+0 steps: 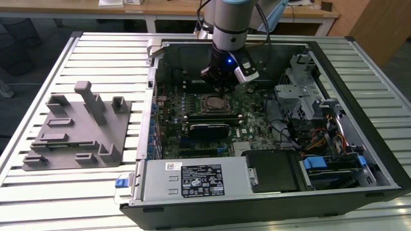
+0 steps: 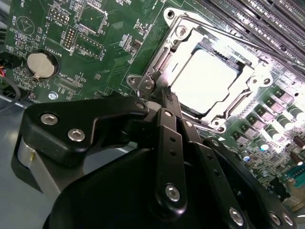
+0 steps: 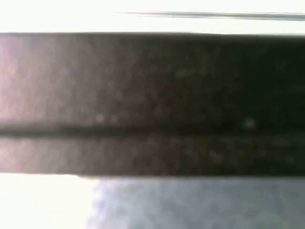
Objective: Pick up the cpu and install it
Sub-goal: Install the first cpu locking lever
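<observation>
Silver-topped flat square cpu (image 2: 209, 78) sits inside the black-framed motherboard socket (image 2: 178, 36) w/ the metal retention frame around it, seen bright and glary in the second wrist view. In the exterior view the same socket (image 1: 214, 102) lies on the green motherboard (image 1: 253, 118) inside the open black computer case (image 1: 359, 110), which lies on its side on the slatted aluminium table (image 1: 96, 53).

The arm's black gripper (image 1: 220, 84) hangs just above the socket's far edge in the exterior view, a blue light glowing on the wrist above it. In the second wrist view the gripper (image 2: 164, 95) has its black linkage fingers (image 2: 169, 138) drawn together to a narrow tip right at the socket's corner, beside the cpu; nothing seen between them. Whether the tip touches the frame, can't tell.

A round silver coin-cell battery (image 2: 40, 65) sits on the board, well apart from the socket. Grey plastic fixture block (image 1: 77, 130) w/ upright posts stands on the table at the exterior view's left, outside the case. The grey power supply box (image 1: 192, 180) at the case's near side carries a white label and a black label; the print is too small to make out. First wrist view is a blurred dark band, nothing identifiable.
</observation>
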`<move>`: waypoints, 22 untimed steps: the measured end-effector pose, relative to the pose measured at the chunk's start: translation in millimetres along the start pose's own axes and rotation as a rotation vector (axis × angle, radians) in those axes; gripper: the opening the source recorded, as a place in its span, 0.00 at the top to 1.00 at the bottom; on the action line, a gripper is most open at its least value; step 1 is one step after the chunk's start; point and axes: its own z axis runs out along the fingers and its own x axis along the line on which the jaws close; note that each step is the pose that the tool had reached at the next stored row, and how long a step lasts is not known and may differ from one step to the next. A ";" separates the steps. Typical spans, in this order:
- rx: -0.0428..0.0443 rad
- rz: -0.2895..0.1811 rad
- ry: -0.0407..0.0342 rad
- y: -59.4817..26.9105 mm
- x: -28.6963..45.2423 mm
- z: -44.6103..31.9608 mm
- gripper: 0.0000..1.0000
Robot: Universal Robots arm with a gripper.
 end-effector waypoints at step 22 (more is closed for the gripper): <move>-0.0074 0.000 -0.0098 0.3 15.0 -24.8 0.89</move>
